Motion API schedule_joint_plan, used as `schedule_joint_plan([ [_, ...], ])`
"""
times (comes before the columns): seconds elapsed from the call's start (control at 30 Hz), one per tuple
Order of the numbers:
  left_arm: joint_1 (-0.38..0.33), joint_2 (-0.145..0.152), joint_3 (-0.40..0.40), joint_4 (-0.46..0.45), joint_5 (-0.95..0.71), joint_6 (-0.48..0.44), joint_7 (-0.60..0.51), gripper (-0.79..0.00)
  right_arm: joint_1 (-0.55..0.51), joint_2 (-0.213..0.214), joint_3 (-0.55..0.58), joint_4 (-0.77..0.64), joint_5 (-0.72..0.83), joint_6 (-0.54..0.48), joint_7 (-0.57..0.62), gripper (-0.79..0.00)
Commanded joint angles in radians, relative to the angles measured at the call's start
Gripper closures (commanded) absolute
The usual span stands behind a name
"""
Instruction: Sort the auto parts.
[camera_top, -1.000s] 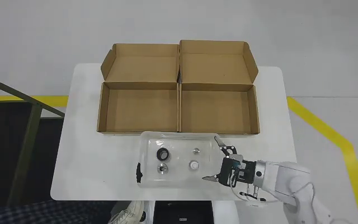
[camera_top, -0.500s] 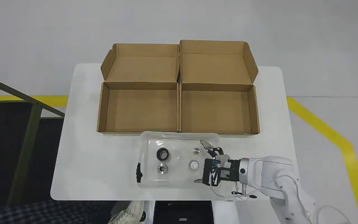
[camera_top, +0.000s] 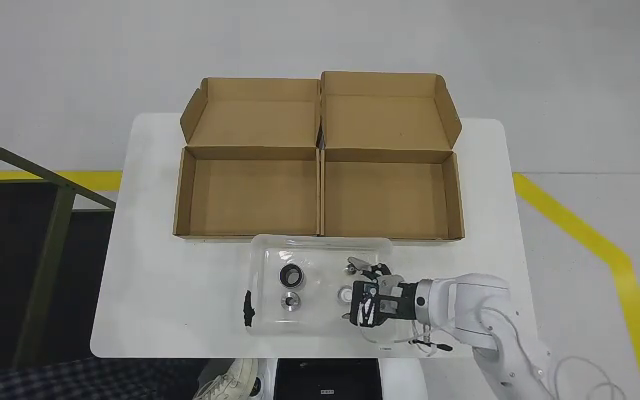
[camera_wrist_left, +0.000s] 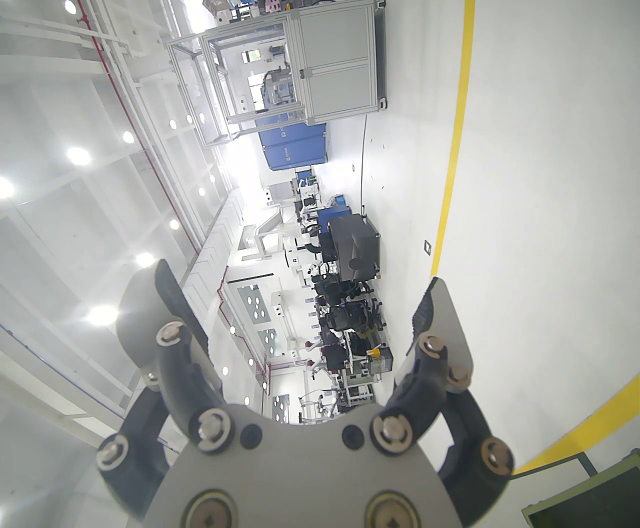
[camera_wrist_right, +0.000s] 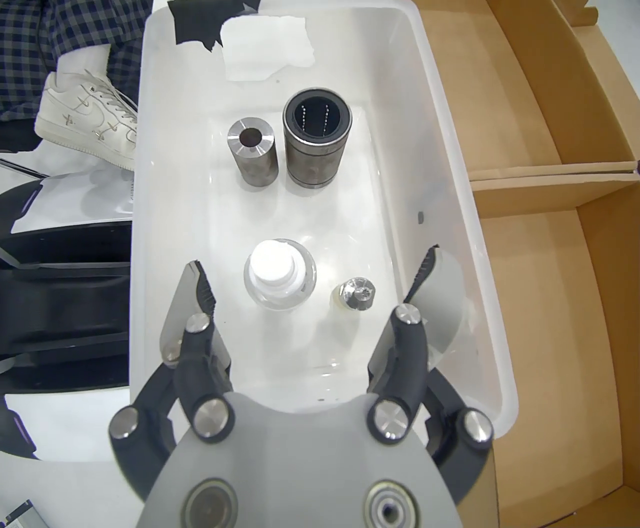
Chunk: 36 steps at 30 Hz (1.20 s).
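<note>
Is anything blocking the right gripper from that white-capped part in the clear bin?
Nothing visible does. The open right gripper hangs close to the white-capped part in the clear bin. A small silver fitting stands close beside it, apart, and might get bumped.

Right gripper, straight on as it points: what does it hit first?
Probably the white-capped part or the small silver fitting beside it; both sit just ahead of the open right gripper in the clear bin. Depth is unclear.

right end effector, farther over bin
</note>
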Motion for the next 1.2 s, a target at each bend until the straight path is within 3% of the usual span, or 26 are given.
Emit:
schedule_joint_plan([
  [0.0, 0.0, 0.0, 0.0, 0.0, 0.0, 0.0, 0.0, -0.785, 0.002, 0.002, -0.006, 0.002, 0.001, 0.003, 0.005, -0.628],
  [0.13, 0.0, 0.0, 0.0, 0.0, 0.0, 0.0, 0.0, -0.785, 0.006, 0.005, -0.021, 0.01, -0.001, 0.006, 0.013, -0.456],
  [0.2, 0.0, 0.0, 0.0, 0.0, 0.0, 0.0, 0.0, -0.785, 0.009, 0.007, -0.03, 0.014, -0.002, 0.007, 0.016, -0.419],
  [0.6, 0.0, 0.0, 0.0, 0.0, 0.0, 0.0, 0.0, -0.785, 0.029, 0.017, -0.062, 0.039, -0.008, 0.004, 0.021, -0.366],
  [0.7, 0.0, 0.0, 0.0, 0.0, 0.0, 0.0, 0.0, -0.785, 0.036, 0.02, -0.07, 0.044, -0.006, 0.005, 0.018, -0.314],
  [0.87, 0.0, 0.0, 0.0, 0.0, 0.0, 0.0, 0.0, -0.785, 0.044, 0.024, -0.077, 0.048, -0.006, 0.008, 0.014, -0.166],
  [0.97, 0.0, 0.0, 0.0, 0.0, 0.0, 0.0, 0.0, -0.785, 0.046, 0.027, -0.078, 0.046, -0.004, 0.009, 0.008, 0.0],
  [1.17, 0.0, 0.0, 0.0, 0.0, 0.0, 0.0, 0.0, -0.785, 0.042, 0.035, -0.07, 0.024, 0.006, -0.001, -0.011, 0.0],
])
